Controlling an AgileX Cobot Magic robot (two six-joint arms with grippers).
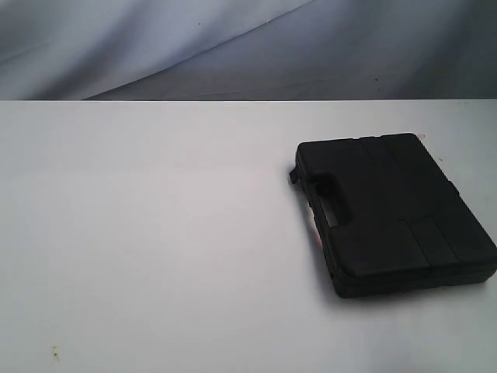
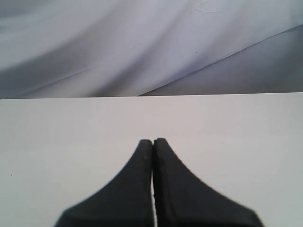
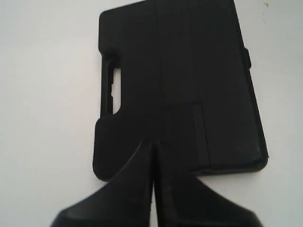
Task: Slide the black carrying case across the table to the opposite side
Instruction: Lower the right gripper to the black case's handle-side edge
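Two-arm stock check

We list the left gripper [image 2: 152,141], tips pressed together, held out over the bare white table [image 1: 155,233]. The right gripper [image 3: 154,144], likewise pressed together, sits above the black carrying case [image 1: 392,214]; contact unclear. The case lies flat at the table's four o'clock, handle toward nine. Creased pale cloth [image 1: 233,47] hangs at twelve.

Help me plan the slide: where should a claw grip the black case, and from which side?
Probably the handle bar, from above: the black case lies flat, and the bar stands clear of the body, thin enough to pinch across.
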